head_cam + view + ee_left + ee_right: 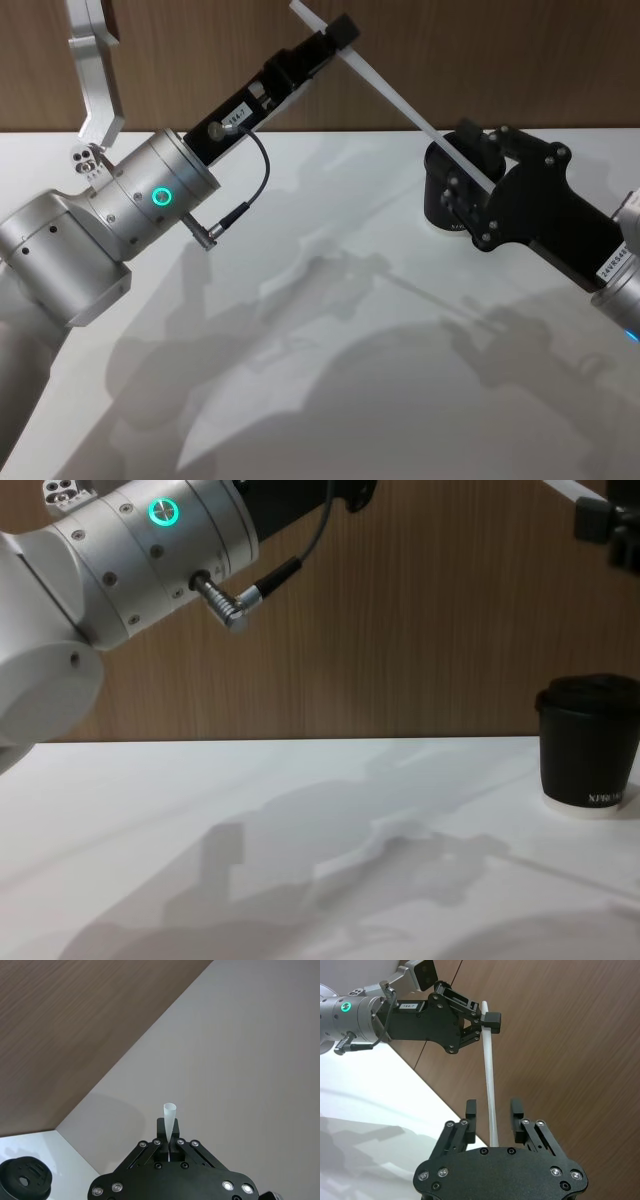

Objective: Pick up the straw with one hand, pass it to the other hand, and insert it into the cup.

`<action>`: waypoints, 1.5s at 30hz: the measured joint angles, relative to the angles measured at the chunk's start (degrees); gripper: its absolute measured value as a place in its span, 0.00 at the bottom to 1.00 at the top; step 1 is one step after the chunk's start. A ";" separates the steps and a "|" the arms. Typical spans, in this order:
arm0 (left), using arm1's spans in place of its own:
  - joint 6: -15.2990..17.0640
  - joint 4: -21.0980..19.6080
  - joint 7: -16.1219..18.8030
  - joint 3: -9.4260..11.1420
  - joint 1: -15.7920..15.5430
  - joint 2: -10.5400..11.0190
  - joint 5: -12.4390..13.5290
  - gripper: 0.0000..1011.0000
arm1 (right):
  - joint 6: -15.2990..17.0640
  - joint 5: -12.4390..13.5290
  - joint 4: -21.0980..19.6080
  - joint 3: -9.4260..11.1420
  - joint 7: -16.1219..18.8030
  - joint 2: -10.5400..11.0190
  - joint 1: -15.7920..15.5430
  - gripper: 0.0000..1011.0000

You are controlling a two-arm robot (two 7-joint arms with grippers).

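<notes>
The straw [390,92], a thin white tube, hangs slanted in the air above the table's far side. My left gripper [338,35] is shut on it near its upper end, and the pinch shows in the left wrist view [169,1132] with the straw [169,1114] sticking out past the fingers. My right gripper [493,1107] is open, one finger on each side of the straw [491,1085] lower down, with a gap on both sides. The black cup [437,198] with its lid stands on the table just behind the right gripper [468,165], and in the chest view the cup [588,745] is at the far right.
A brown wood-grain wall [480,60] runs behind the white table [320,330]. A thin dark cable with a metal plug [225,222] hangs off my left wrist. The table's middle and front carry only the arms' shadows.
</notes>
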 joint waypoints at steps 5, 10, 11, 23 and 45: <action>-0.08 0.00 0.05 0.04 0.00 0.03 -0.01 0.01 | 0.00 0.00 -0.01 0.00 0.00 0.00 0.00 0.54; -0.72 -0.24 0.69 0.13 -0.09 0.14 0.49 0.01 | 0.00 0.00 -0.01 0.00 0.00 0.00 0.00 0.68; -0.98 -0.35 1.02 0.18 -0.15 0.21 0.78 0.01 | 0.00 0.00 -0.01 0.00 0.00 0.00 0.00 0.72; -3.91 -1.69 4.43 1.36 -1.51 1.04 5.08 0.01 | 0.00 0.00 -0.01 0.00 0.00 0.00 0.00 0.99; -4.58 -4.86 7.22 7.40 -8.99 5.61 16.25 0.01 | 0.00 0.00 -0.01 0.00 0.00 0.00 0.00 0.99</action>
